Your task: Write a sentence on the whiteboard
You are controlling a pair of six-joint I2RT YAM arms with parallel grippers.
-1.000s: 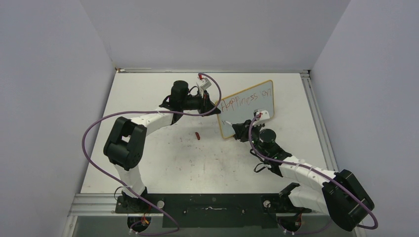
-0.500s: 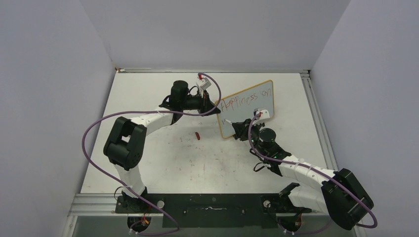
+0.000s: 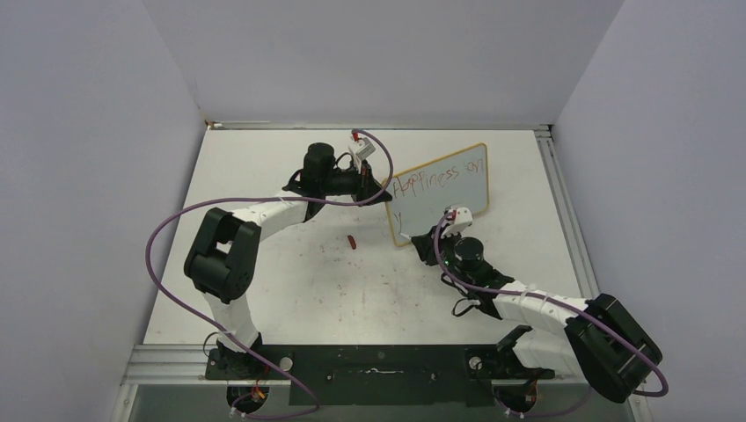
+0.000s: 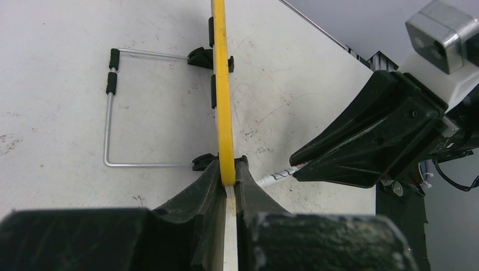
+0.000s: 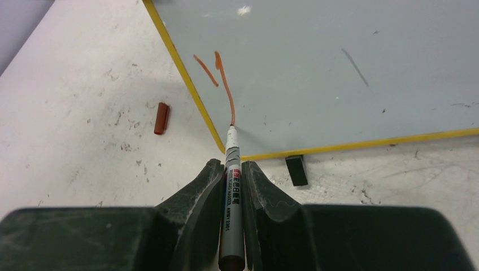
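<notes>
Whiteboard frame yellow; sentence red; marker grey.

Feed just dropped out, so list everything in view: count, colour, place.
whiteboard: 1, white, yellow frame, standing at table's far centre
writing: red, one line along board's top, two strokes at lower left
marker: 1, grey, tip at the newest stroke
cap: 1, red, on table left of board
wire stand: 1, silver, behind board
table: 1, white, scuffed
cables: 2, purple, one along each arm
left fingers: black, shut on board's edge
right fingers: black, shut on marker
</notes>
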